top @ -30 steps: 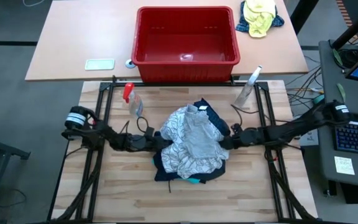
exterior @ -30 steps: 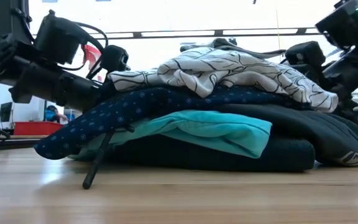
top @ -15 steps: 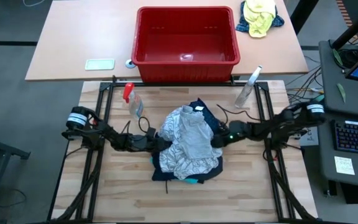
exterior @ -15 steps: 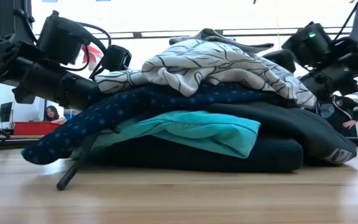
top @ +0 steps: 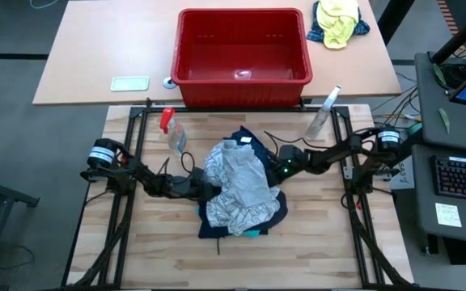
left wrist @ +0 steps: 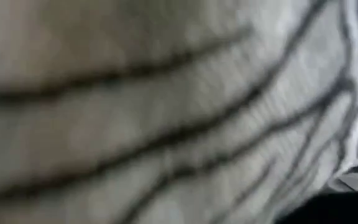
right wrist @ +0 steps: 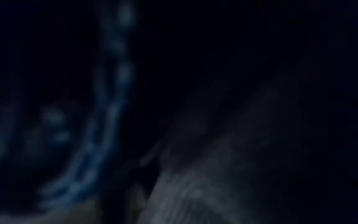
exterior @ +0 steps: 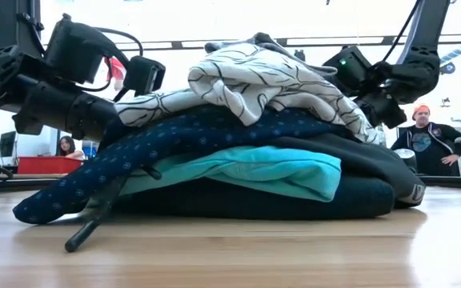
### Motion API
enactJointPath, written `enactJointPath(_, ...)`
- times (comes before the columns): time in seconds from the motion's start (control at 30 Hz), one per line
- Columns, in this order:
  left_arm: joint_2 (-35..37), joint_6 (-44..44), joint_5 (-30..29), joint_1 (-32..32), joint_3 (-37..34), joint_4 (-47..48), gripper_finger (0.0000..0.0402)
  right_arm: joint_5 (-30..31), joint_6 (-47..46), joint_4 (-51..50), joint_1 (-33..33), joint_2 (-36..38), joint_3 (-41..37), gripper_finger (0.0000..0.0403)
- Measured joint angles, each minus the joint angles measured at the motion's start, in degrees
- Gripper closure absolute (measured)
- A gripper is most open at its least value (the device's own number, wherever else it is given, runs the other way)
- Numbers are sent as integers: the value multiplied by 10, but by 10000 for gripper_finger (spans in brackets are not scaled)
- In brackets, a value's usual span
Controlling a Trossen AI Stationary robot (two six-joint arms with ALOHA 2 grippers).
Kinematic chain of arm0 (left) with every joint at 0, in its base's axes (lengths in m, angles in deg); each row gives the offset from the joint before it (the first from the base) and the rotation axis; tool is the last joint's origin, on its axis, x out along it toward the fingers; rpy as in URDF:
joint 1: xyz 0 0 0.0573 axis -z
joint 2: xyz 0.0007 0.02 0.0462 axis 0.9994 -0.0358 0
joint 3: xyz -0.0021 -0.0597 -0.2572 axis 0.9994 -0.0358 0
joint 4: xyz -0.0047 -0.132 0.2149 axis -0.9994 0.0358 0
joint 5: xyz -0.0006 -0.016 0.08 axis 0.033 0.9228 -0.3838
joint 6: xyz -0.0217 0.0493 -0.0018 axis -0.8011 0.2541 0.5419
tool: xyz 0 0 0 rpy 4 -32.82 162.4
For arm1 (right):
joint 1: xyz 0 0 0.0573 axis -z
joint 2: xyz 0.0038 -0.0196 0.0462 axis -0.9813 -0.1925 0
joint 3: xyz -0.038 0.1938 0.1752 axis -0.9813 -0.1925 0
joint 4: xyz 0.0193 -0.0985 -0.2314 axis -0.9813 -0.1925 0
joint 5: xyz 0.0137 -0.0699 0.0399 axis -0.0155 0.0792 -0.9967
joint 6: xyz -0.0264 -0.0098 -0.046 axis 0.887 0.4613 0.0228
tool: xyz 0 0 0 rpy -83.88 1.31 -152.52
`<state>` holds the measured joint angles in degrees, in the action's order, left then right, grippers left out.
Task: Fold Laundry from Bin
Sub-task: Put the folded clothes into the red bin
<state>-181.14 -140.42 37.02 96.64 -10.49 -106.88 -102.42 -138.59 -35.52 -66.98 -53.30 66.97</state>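
on the wooden table (top: 136, 242), at its middle, i log the laundry (top: 241, 190): one heap, stacked. top layer, a light grey garment with dark wavy lines (exterior: 262, 80); under it a navy dotted garment (exterior: 134, 156) whose end droops down to the tabletop; then a turquoise garment (exterior: 270, 170); at the base, dark cloth (exterior: 358, 196). the bin (top: 243, 56), red, sits on the lighter table (top: 79, 56) beyond the wooden one, well apart from the heap. left gripper (top: 203, 187): low at the heap's left edge, its tip buried in the cloth; the left wrist view is filled by the grey lined fabric, pressed close. i cannot tell whether its fingers are clenched or released. right gripper (top: 275, 170): pushed into the heap's right side near the top, a green light showing on the arm just behind it; the right wrist view is dark, with only navy dotted cloth and a patch of grey to make out. i cannot tell its finger state either. other items: a spray bottle with a red top (top: 171, 129) near the left arm, a clear spray bottle (top: 323, 113) near the right arm, a yellow-and-blue cloth bundle (top: 338, 20) beside the bin, a small pale flat object (top: 129, 82) on the lighter table. two people (exterior: 425, 144) show in the room behind, one at each side in the low view.
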Motion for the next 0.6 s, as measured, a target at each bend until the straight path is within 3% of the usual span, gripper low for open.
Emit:
enactJointPath(0.07, 0, 7, -3, 0, 0, -1, 285, -2, 6, -2, 2, -1, 5, 284)
enactJointPath(0.17, 0, 15, -8, 0, -2, -5, 353, -3, 16, -5, 9, 3, 8, 285)
enactJointPath(0.43, -2, 32, -56, -9, -4, -52, 357, 8, 6, -13, 29, 18, 18, 285)
enactJointPath(0.6, 10, 35, -53, -11, -4, -96, 357, 0, 4, -48, 29, 40, 48, 285)
